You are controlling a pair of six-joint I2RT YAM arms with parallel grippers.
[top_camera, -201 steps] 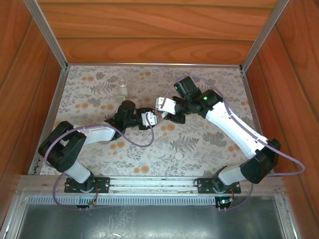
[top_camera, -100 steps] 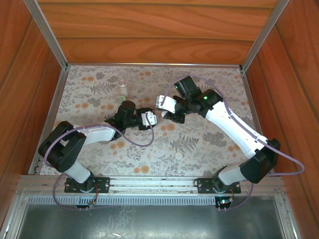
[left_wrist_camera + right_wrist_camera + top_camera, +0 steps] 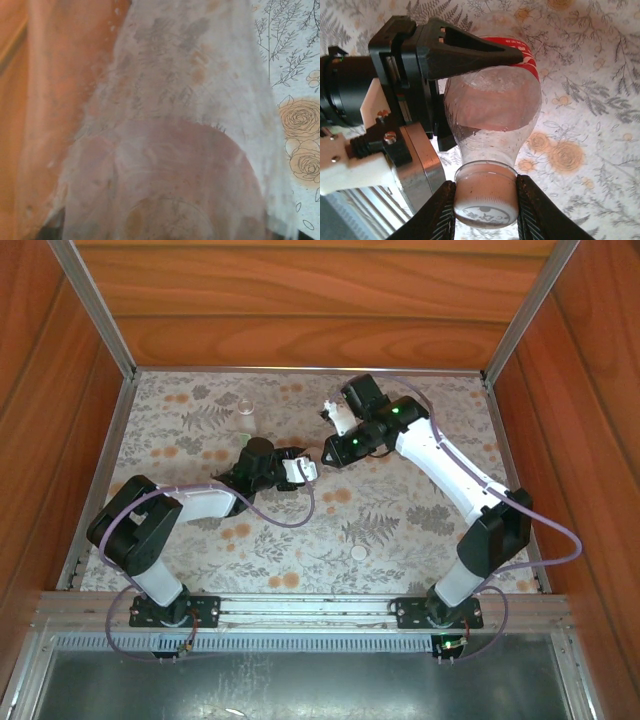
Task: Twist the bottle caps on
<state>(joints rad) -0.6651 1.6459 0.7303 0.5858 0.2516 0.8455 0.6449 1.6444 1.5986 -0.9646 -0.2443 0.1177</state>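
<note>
The red-labelled bottle (image 3: 492,105) is held roughly upright between the two arms, above the floral cloth. My left gripper (image 3: 303,468) is shut on its body, one black finger (image 3: 465,50) lying across the red label. A white cap (image 3: 485,200) sits on the bottle's neck, and my right gripper (image 3: 485,206) is shut on that cap with a finger on each side. In the left wrist view the clear bottle (image 3: 175,150) is a close blur. The pale-labelled bottle (image 3: 246,412) stands upright at the back left, uncapped. The second white cap (image 3: 358,553) lies on the cloth at the front centre.
The floral cloth (image 3: 420,520) covers the table, with wooden walls on three sides and metal rails (image 3: 95,310) at the corners. Open cloth lies to the front between the arms and at the right.
My right wrist has turned and swung toward the back, with its elbow pulled in. The left gripper and the bottle have stayed nearly in place.
</note>
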